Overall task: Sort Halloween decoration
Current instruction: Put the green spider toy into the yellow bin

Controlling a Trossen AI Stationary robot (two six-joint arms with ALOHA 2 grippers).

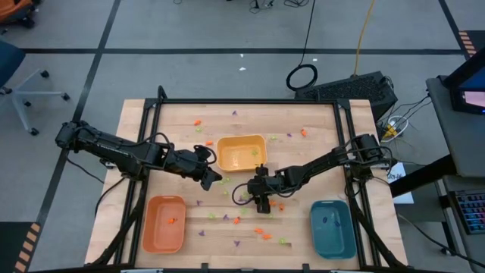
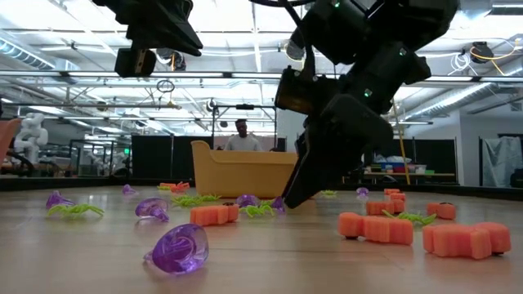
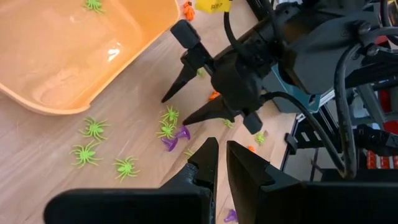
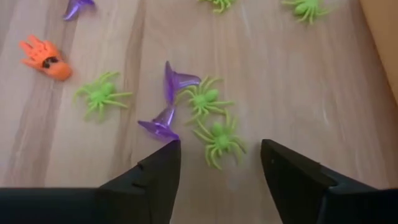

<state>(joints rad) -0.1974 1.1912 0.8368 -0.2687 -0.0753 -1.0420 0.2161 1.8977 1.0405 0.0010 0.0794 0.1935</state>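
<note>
Right gripper (image 4: 219,163) spread over green spiders (image 4: 219,138), left gripper (image 3: 217,163) clenched, empty.

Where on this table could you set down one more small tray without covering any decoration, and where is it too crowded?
Bare wood lies along the table's left edge, between the left arm and the orange tray, and at the far right corner beyond the right arm. It is crowded below the yellow tray, where green spiders and purple pieces cluster under the open right hand.
</note>
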